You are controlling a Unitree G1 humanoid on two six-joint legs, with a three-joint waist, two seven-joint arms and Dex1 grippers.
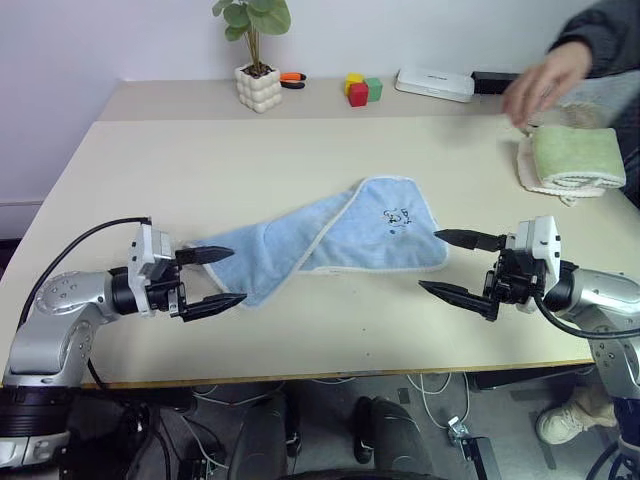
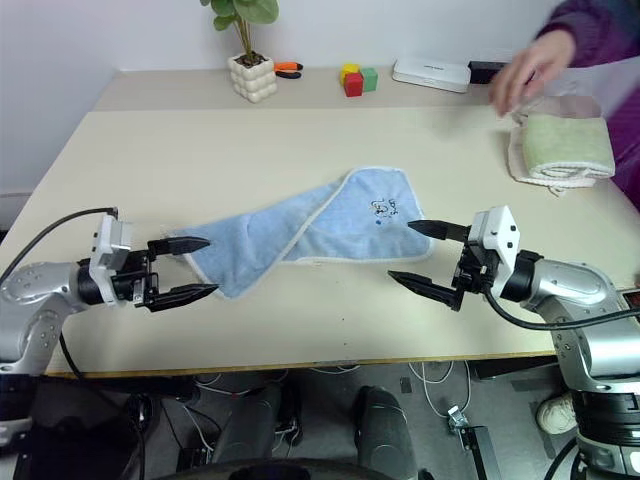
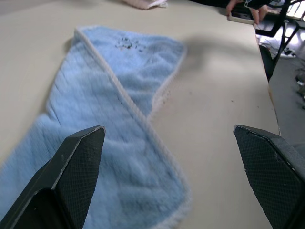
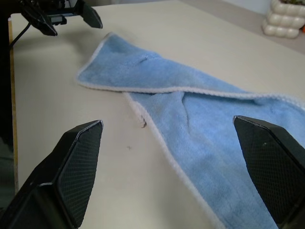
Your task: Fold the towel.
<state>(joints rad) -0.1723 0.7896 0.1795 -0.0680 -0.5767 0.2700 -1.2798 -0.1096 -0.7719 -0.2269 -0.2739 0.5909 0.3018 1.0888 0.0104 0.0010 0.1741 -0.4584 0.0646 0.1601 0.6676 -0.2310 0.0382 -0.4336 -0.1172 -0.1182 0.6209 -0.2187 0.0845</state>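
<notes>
Beige tabletop (image 1: pixel 300 330) against a white wall, light blue soft towel with white trim (image 1: pixel 330 240) lying loosely folded at its centre.
Left gripper (image 1: pixel 218 278) at the towel's left end, right gripper (image 1: pixel 452 265) just beside its right end; both level, fingers spread wide, holding nothing.

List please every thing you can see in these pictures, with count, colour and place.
towel: one, light blue with white edge, partly folded, table centre
table: one, beige, under everything
green towel: one, folded, far right, on a beige cloth
potted plant: one, green in white pot, back
blocks: yellow, red, green, back
white box: one, back right
person's hand: one, above the green towel
left pincer: black, open, at the towel's left end
right pincer: black, open, beside the towel's right end
</notes>
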